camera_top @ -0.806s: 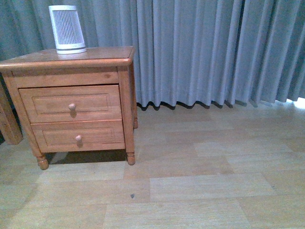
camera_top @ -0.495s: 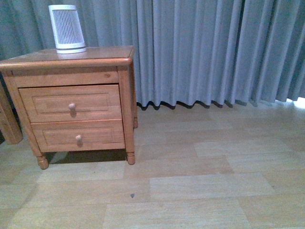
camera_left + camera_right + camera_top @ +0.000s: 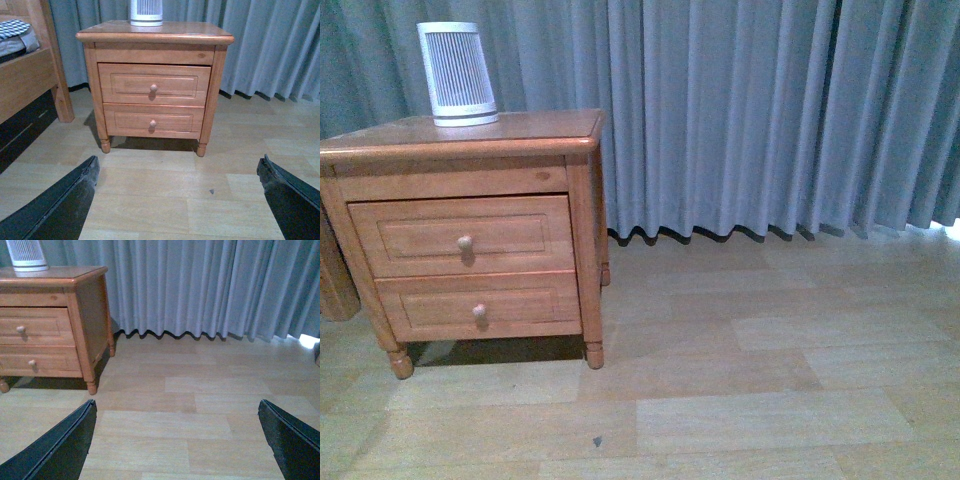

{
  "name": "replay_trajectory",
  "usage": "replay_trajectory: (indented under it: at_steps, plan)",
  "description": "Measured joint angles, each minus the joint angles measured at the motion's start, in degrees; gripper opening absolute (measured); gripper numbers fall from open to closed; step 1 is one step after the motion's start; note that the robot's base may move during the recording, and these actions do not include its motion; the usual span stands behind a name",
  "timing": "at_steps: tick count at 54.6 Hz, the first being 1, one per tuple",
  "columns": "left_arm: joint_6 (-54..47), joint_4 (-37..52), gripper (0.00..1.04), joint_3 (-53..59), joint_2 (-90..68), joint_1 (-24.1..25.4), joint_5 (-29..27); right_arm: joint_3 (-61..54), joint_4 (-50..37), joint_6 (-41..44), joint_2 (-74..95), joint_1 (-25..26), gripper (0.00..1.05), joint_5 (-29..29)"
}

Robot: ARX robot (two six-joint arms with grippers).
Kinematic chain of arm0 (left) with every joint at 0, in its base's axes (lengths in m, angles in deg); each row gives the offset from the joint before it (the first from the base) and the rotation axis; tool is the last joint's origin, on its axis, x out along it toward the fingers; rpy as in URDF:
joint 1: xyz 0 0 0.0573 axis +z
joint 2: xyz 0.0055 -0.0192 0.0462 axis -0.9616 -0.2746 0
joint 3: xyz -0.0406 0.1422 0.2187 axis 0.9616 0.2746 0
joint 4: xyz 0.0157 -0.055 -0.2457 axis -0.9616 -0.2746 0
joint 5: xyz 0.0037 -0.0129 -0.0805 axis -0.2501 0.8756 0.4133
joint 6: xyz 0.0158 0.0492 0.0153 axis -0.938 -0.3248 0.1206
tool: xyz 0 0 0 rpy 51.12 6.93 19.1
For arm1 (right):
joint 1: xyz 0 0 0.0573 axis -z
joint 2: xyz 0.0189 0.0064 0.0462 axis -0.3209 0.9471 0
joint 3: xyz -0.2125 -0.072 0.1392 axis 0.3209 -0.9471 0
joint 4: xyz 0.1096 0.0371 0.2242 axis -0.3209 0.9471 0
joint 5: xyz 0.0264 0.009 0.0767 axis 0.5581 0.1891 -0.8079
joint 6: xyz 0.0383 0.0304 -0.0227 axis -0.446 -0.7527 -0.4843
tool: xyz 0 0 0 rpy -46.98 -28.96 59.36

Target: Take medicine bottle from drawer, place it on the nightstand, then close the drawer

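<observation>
The orange-brown nightstand [image 3: 582, 215] stands at the left of the front view, also in the left wrist view as nightstand [image 3: 215, 90] and in the right wrist view as nightstand [image 3: 87, 305]. Its upper drawer [image 3: 410, 238] is shut, with a round knob [image 3: 465, 242]; the same drawer [image 3: 125, 85] faces the left wrist camera. The medicine bottle is out of view. My left gripper [image 3: 177, 172] hangs open above the bare floor, well short of the nightstand. My right gripper [image 3: 175, 412] is open too, over the floor to the right of the cabinet. Neither arm shows in the front view.
A white ribbed appliance [image 3: 457, 74] sits on the nightstand's top. The lower drawer [image 3: 520, 305] is shut. A wooden bed frame [image 3: 30, 80] with bedding stands beside the cabinet. Grey curtains [image 3: 770, 110] hang behind. Pale wood flooring [image 3: 750, 380] spreads to the right.
The nightstand and the floor have shifted lower and slightly left in the front view, so the camera has moved. Both drawers stay shut.
</observation>
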Motion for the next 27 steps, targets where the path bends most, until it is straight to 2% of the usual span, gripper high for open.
replay_trajectory:
  at_steps: [27]
  plan:
    - [0.0, 0.0, 0.98, 0.0, 0.0, 0.0, 0.0, 0.0, 0.0, 0.0, 0.0, 0.0, 0.98, 0.0]
